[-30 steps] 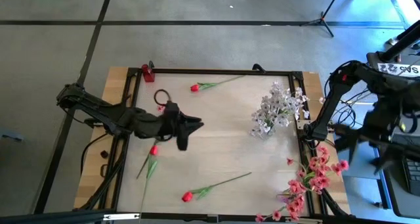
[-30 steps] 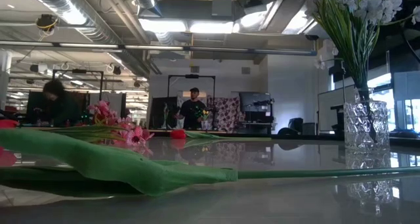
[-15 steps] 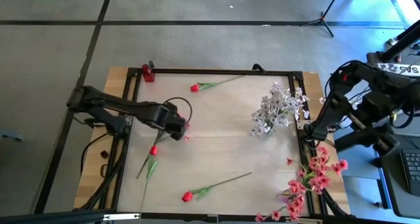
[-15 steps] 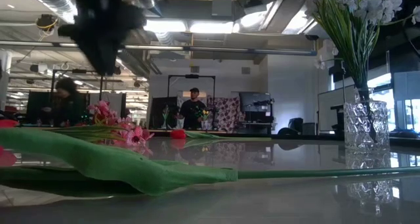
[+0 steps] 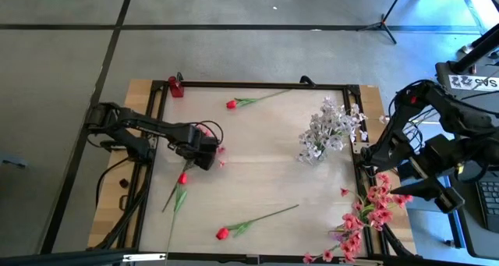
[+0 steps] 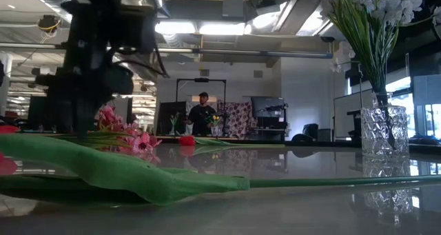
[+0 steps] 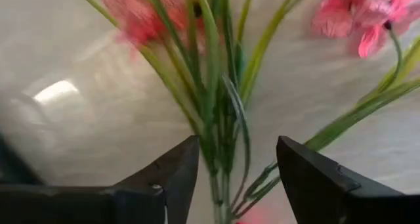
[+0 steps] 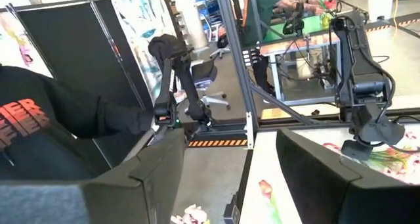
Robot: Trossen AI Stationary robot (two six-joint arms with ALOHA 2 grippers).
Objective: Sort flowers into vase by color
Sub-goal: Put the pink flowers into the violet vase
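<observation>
Currently: left gripper (image 7: 233, 178) low over pink spray (image 7: 216, 92), lining up a pick.

Its fingers stand wide apart and straddle the bunched green stems, gripping nothing yet; probably set there because the stems are the thinnest place to pinch. That spray lies on the table's (image 5: 257, 180) left side; red buds (image 5: 222, 233) are scattered near and far, white blossoms (image 5: 327, 129) already in the vase at right. Right gripper (image 8: 230, 184) waits off the right edge, fingers parted, empty.
</observation>
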